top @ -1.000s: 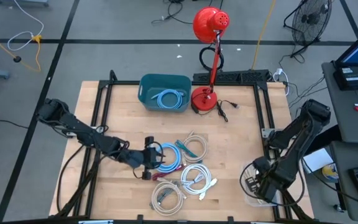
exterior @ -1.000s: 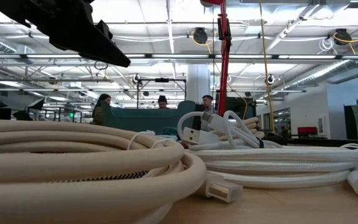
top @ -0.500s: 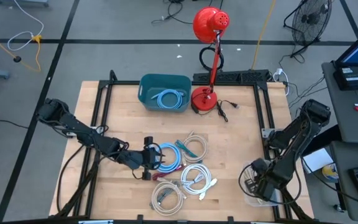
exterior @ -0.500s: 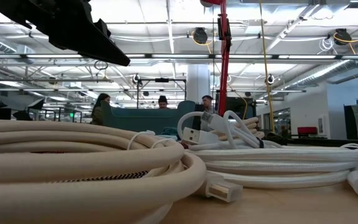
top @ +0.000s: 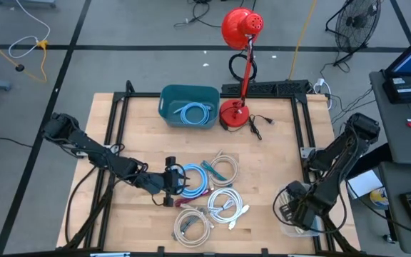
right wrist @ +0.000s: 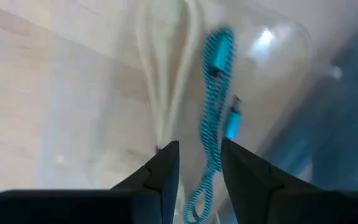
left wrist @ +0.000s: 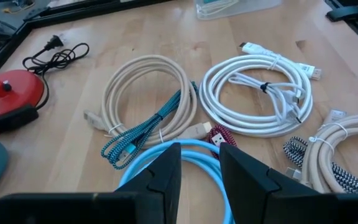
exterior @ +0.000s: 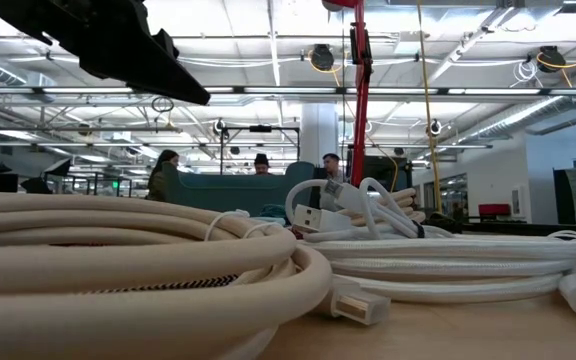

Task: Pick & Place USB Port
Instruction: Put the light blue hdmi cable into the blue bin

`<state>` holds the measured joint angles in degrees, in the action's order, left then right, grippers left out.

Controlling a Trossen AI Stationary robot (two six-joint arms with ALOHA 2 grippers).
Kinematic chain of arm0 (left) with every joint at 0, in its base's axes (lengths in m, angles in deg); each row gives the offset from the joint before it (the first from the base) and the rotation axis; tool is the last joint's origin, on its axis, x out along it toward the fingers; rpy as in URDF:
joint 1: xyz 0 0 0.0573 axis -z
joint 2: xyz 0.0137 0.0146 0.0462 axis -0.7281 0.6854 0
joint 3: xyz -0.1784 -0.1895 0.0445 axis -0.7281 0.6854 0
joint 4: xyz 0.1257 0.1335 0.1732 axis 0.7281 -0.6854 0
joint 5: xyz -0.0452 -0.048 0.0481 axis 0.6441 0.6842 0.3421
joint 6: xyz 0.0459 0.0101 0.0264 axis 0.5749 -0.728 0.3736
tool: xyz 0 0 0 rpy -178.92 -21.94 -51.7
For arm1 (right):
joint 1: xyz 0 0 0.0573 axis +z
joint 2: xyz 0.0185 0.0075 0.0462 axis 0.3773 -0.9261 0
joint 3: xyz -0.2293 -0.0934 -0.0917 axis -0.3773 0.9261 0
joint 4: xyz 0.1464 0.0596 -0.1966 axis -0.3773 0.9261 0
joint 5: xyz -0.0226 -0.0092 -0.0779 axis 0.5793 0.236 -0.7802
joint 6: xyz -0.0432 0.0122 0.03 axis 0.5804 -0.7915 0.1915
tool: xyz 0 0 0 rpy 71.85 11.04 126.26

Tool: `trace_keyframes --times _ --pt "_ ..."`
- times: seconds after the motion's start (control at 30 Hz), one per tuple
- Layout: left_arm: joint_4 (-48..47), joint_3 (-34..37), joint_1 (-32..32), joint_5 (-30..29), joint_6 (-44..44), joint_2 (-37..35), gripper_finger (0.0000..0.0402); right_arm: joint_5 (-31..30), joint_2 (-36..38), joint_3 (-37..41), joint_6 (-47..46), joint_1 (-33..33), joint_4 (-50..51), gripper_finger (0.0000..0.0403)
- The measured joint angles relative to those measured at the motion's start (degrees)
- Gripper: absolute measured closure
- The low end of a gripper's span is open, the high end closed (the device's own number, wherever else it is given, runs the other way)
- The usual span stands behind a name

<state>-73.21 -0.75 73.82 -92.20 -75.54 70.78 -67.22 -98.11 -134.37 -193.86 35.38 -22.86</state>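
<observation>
Light-blue USB cable, smooth glossy loop, flat on wooden surface amid coiled cables: cream coil with teal braided cable across it, white coil alongside, red-white braided end touching blue loop. Left end effector well above blue loop, fingers slightly apart, nothing clamped; matching blue coil in teal bin at surface's far edge, red lamp beside bin. Right end effector at surface's right front corner over clear container holding teal braided cable and a white one, fingers narrowly apart, gripping nothing.
</observation>
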Motion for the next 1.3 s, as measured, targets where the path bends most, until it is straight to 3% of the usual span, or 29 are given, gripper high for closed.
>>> trace_keyframes --times 0.23,0.33,0.5,0.67,0.8,1.0,1.2,1.3 --pt "0.9 0.0 0.0 0.0 0.4 0.0 0.0287 -14.4 5.9 -3.9 4.0 -0.6 -2.5 0.0291" --pt "0.9 0.0 0.0 0.0 0.4 0.0 0.0287 -24.6 8.3 -6.0 11.6 -0.6 -6.2 0.0296" --pt "2.3 0.0 0.0 0.0 1.1 0.0 0.0287 -49.7 13.3 -6.7 37.6 -1.0 -20.6 0.0302" --pt "2.7 0.0 0.0 0.0 1.2 0.0 0.0287 -61.1 16.0 -6.7 70.6 -2.7 -36.7 0.0303" --pt "3.2 0.0 0.0 0.1 1.2 0.0 0.0287 -62.0 16.1 -6.7 87.4 -6.5 -42.2 0.0303" --pt "4.0 0.0 0.0 0.1 1.3 0.0 0.0287 -59.2 15.9 -4.8 94.6 -18.3 -42.1 0.0303" --pt "4.0 0.0 0.4 0.1 0.3 0.0 0.0287 -41.8 15.4 0.8 93.9 -35.4 -43.4 0.0303" --pt "3.8 0.0 1.2 0.1 -0.1 0.0 0.0287 -33.0 14.5 5.0 94.7 -42.3 -48.9 0.0303"
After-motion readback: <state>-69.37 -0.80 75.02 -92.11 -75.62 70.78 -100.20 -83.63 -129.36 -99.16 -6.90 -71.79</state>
